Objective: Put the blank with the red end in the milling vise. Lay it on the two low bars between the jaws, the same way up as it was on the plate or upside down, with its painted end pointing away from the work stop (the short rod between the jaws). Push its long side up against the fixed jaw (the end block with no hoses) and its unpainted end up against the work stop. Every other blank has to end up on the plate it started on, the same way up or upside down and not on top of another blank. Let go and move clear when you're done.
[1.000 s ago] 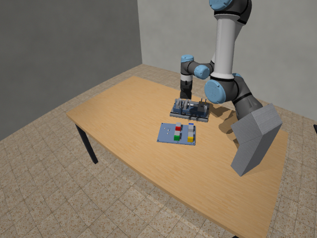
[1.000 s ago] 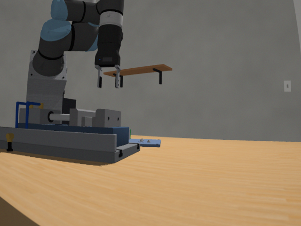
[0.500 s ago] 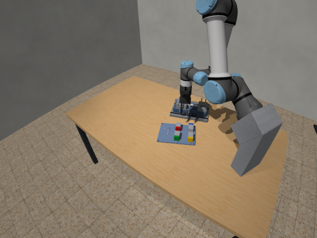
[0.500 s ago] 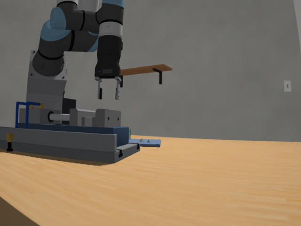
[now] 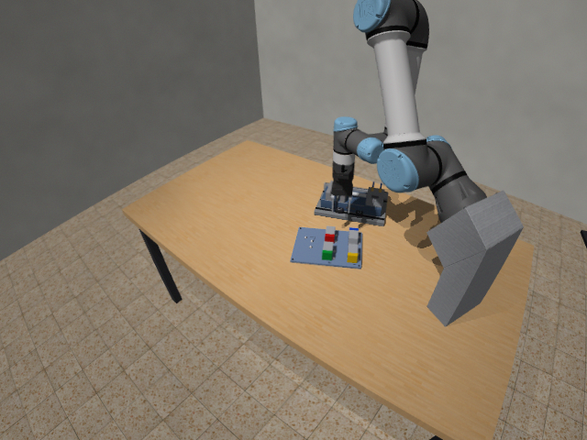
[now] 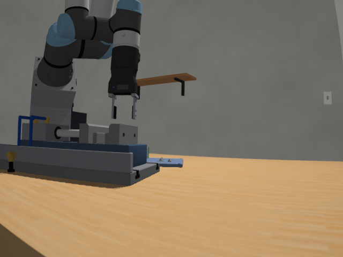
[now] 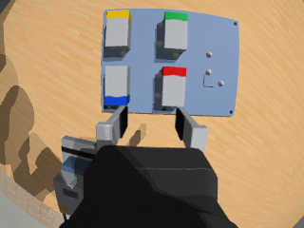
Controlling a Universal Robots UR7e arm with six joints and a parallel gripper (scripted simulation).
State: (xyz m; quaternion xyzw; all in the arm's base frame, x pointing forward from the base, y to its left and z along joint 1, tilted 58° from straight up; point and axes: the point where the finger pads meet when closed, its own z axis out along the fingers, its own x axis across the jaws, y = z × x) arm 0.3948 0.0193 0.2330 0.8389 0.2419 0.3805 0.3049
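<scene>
The blank with the red end (image 5: 329, 233) (image 7: 173, 85) lies on the blue plate (image 5: 303, 248) (image 7: 216, 38) (image 6: 166, 161), by the edge nearest the vise. Blanks with green (image 5: 326, 250) (image 7: 175, 30), blue (image 5: 353, 235) (image 7: 117, 84) and yellow (image 5: 352, 253) (image 7: 118, 28) ends lie on the same plate, apart from each other. My gripper (image 5: 341, 194) (image 6: 124, 111) (image 7: 151, 117) is open and empty. It hangs a short way above the milling vise (image 5: 350, 205) (image 6: 83, 155), over the fixed jaw (image 6: 123, 134) end. The low bars and the work stop are hidden.
The vise has blue hoses (image 6: 24, 121) at its far end. The arm's grey base block (image 5: 473, 256) stands at the table's right side. Three small pins (image 7: 212, 76) stick up from the plate's free part. A wall shelf (image 6: 166, 78) is behind.
</scene>
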